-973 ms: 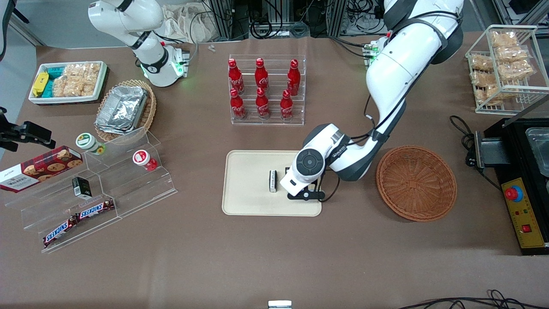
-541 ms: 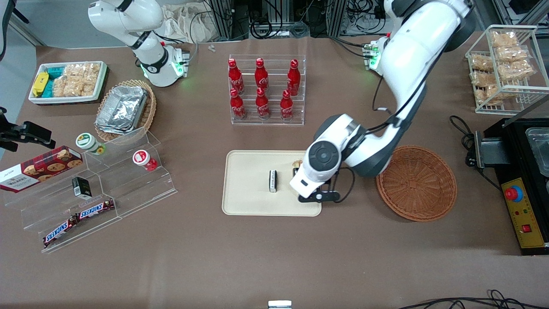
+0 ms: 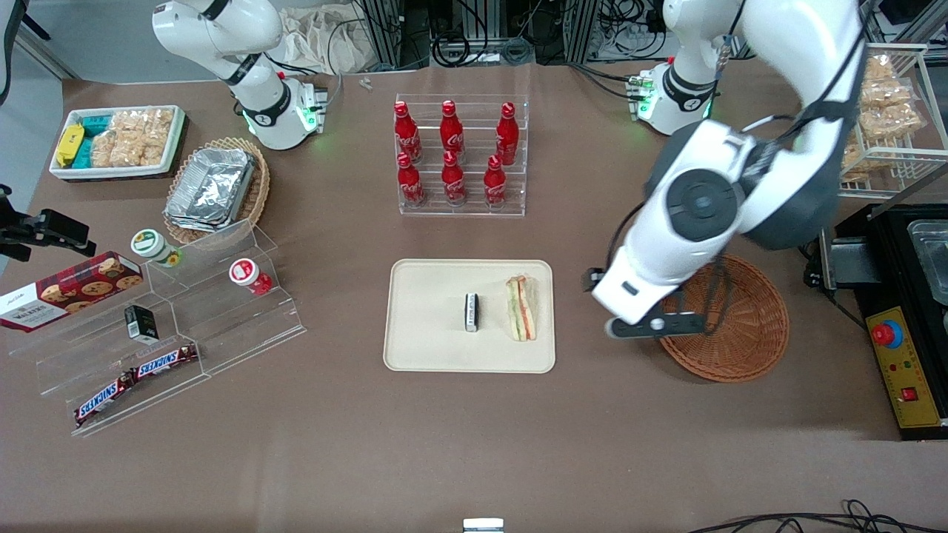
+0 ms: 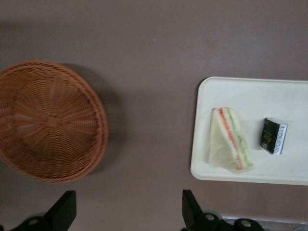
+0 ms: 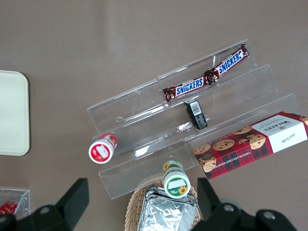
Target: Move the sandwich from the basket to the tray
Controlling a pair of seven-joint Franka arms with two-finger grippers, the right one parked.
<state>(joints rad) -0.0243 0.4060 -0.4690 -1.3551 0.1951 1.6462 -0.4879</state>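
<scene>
The wedge sandwich (image 3: 521, 308) (image 4: 228, 139), pale bread with red and green filling, lies on the cream tray (image 3: 429, 333) (image 4: 250, 91), near the tray's edge that faces the basket. The reddish-brown wicker basket (image 3: 744, 333) (image 4: 48, 120) holds nothing. My left gripper (image 3: 628, 295) (image 4: 127, 214) hangs high above the bare table between tray and basket. It is open, with nothing between its fingers (image 4: 65, 211).
A small black box (image 3: 470, 312) (image 4: 273, 135) lies on the tray beside the sandwich. A rack of red bottles (image 3: 459, 155) stands farther from the front camera than the tray. A clear stepped shelf (image 3: 185, 311) with snacks stands toward the parked arm's end. A black machine (image 3: 911, 311) stands beside the basket.
The gripper has risen off the tray and swung toward the basket. The sandwich, hidden under the hand before, now lies uncovered on the tray.
</scene>
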